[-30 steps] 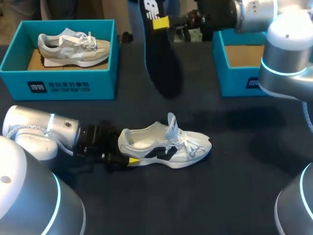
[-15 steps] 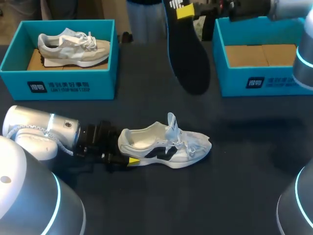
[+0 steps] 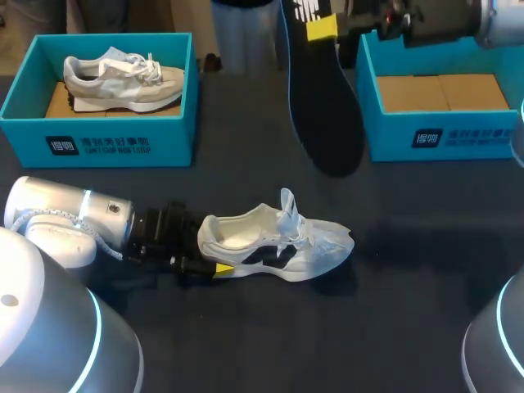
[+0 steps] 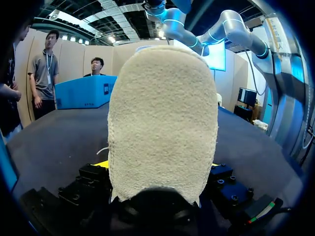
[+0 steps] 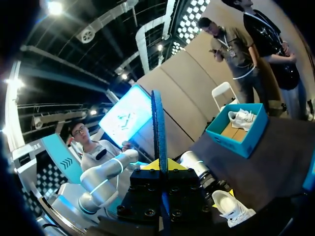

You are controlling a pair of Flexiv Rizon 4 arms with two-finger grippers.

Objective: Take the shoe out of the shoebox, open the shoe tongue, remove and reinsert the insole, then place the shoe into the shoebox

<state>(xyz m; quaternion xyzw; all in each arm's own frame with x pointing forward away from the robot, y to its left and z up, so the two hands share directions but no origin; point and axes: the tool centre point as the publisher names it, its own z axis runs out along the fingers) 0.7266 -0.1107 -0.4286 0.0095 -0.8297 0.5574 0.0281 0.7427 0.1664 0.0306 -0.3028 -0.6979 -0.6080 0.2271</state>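
Carried long black foam insole [image 3: 323,98] rightward since earlier, pinched in right tool [image 3: 321,29]. Light, floppy; best held near heel. Clamped white mesh sneaker [image 3: 278,241] by heel with left tool [image 3: 214,262].

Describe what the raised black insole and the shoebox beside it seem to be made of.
Insole: probably foam under matte black fabric; thin, dull, no shine. Shoebox: likely cardboard; smooth teal printed walls, plain brown floor inside.

Silver-white rounded arm links [image 3: 65,217] are ringed with glowing cyan bands [image 3: 97,315], and black screw-studded gripper housings [image 4: 88,184] are tipped in yellow.
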